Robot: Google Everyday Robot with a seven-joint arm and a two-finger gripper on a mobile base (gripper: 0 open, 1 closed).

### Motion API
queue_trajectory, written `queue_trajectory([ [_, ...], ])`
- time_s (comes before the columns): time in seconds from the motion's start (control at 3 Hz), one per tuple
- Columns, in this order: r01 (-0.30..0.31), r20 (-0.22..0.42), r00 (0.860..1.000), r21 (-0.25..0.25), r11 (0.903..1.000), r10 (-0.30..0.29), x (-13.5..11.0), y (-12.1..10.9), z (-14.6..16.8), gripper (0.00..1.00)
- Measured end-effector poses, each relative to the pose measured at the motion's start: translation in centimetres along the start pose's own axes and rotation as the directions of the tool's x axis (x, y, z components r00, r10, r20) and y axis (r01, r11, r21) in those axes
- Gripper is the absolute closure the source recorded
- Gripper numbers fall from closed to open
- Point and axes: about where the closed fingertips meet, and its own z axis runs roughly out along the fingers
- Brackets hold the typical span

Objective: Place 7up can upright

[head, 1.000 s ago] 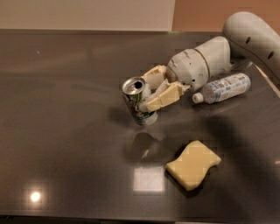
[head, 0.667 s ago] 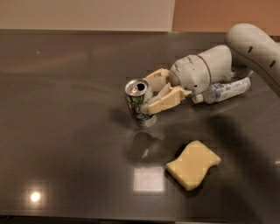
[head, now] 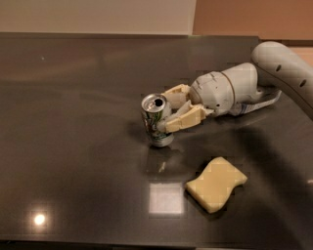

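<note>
The 7up can [head: 155, 117], silver with green markings and an open pull-tab top, is upright near the middle of the dark table [head: 73, 122], its base at the surface. My gripper [head: 167, 110] reaches in from the right. Its tan fingers [head: 188, 119] straddle the can's right side, one behind it and one in front, opening around it. The white wrist and arm [head: 230, 90] stretch away to the upper right.
A yellow sponge [head: 216, 183] lies in front of the gripper, to the lower right. A clear plastic bottle [head: 261, 103] lies on its side behind the wrist, mostly hidden. The table's back edge meets a wall [head: 98, 14].
The gripper has moved the can slightly down and to the right, to the table surface. The wrist now covers most of the bottle.
</note>
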Motion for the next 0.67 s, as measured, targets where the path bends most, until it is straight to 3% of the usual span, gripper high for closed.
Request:
queue_trajectory([
  [0.33, -0.01, -0.001, 1.0, 0.007, 0.9999, 0.01, 0.75, -0.25, -0.09, 0.14],
  [0.67, -0.008, -0.001, 1.0, 0.006, 0.9999, 0.008, 0.64, -0.34, 0.13, 0.0],
])
